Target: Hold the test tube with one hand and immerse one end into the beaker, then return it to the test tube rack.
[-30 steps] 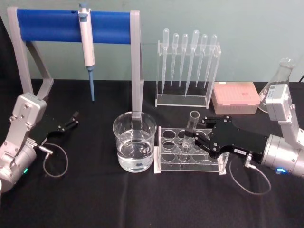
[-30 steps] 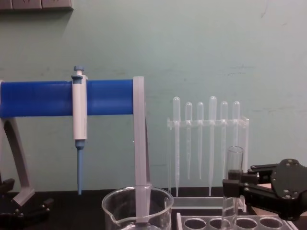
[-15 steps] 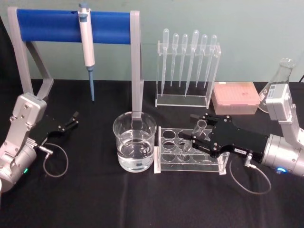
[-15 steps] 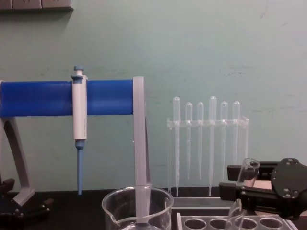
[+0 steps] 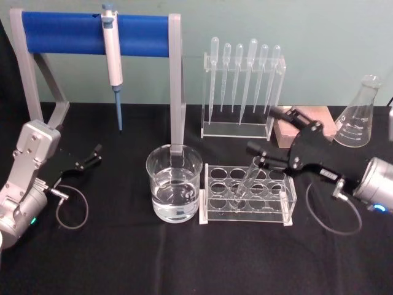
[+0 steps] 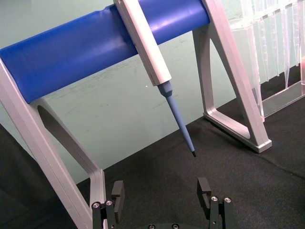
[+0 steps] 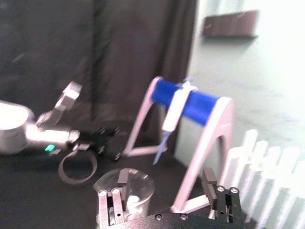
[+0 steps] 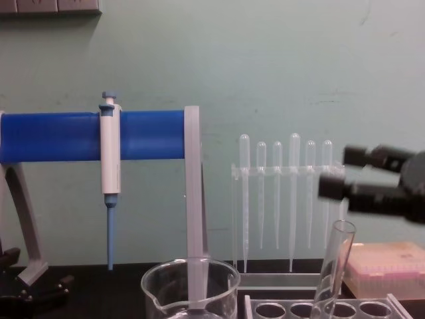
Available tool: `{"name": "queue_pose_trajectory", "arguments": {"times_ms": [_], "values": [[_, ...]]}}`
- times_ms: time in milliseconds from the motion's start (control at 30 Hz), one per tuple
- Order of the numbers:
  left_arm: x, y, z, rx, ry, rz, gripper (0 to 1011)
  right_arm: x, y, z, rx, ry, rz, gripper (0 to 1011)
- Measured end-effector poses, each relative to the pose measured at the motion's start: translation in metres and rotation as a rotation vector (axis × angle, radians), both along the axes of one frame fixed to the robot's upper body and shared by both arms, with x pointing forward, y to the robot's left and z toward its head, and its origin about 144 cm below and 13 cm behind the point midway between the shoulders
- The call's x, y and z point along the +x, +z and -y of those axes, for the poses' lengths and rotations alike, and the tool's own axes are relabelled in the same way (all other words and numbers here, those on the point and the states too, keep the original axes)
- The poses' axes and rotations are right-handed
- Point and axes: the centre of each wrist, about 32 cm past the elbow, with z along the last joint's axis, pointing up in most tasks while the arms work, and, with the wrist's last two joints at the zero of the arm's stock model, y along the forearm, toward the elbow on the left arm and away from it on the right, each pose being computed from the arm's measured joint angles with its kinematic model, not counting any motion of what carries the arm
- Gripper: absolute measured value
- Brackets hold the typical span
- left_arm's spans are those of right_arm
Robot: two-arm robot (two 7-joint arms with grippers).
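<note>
The test tube (image 5: 247, 180) leans tilted in the clear tube rack (image 5: 288, 203), its mouth toward the right, with nothing gripping it; in the chest view the test tube (image 8: 335, 266) slants up out of the rack (image 8: 388, 304). My right gripper (image 5: 264, 130) hangs open above and just right of the tube's mouth, apart from it, and appears raised in the chest view (image 8: 340, 171) and the right wrist view (image 7: 164, 183). The beaker (image 5: 174, 184), holding clear liquid, stands left of the rack, also seen low in the chest view (image 8: 189, 289). My left gripper (image 5: 92, 155) rests open at far left (image 6: 161, 191).
A blue-barred stand (image 5: 92, 34) holding a white-and-blue micropipette (image 5: 112, 58) spans the back left. Behind the tube rack stand a holder of plastic pipettes (image 5: 242, 92), a pink tip box (image 5: 285, 132) and a conical flask (image 5: 361, 114).
My right gripper let go of the test tube, opened, then rose. The tube went from upright to leaning in the rack. The left arm stayed still.
</note>
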Motion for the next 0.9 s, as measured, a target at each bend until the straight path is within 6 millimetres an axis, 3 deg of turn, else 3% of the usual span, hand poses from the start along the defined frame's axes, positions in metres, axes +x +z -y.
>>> {"name": "queue_pose_trajectory", "arguments": {"times_ms": [100,467,733,900], "values": [[0.000,0.000,0.000,0.000,0.000,0.000,1000,-0.007,0.002,0.002,0.052,-0.068,0.008,1002],[0.000,0.000,0.000,0.000,0.000,0.000,1000,-0.041,-0.019,-0.003,0.079,-0.533,-0.042,1002],[0.000,0.000,0.000,0.000,0.000,0.000,1000,-0.043,-0.043,-0.007,0.024,-0.675,-0.057,1002],[0.000,0.000,0.000,0.000,0.000,0.000,1000,-0.039,-0.052,-0.009,0.006,-0.657,-0.057,1003]]}}
